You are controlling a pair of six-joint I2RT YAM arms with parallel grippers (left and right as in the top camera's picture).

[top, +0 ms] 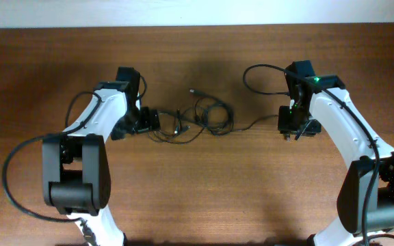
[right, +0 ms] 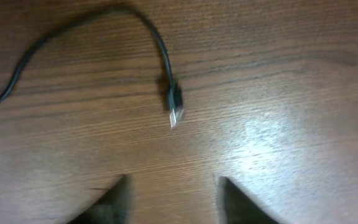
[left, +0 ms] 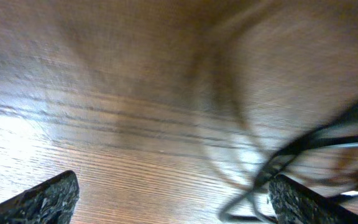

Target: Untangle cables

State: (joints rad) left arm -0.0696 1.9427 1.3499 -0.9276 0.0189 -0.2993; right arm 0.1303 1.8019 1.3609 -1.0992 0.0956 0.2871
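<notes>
The cables [top: 200, 119] lie in a tangled bunch of thin black loops at the table's middle. One plug end [top: 192, 90] sticks out at the back. One strand [top: 255, 123] runs right toward my right gripper [top: 295, 133]. In the right wrist view its silver-tipped plug [right: 174, 104] lies on the wood just ahead of my open, empty right gripper [right: 173, 193]. My left gripper [top: 157, 121] sits at the tangle's left edge. In the left wrist view it [left: 173, 190] is open wide, low over the wood, with blurred cable loops [left: 291, 155] beside its right finger.
The wooden table [top: 197, 198] has a pale wall edge along the back. The thicker black arm cables loop [top: 258, 72] at the far left [top: 9, 171] and behind the right arm.
</notes>
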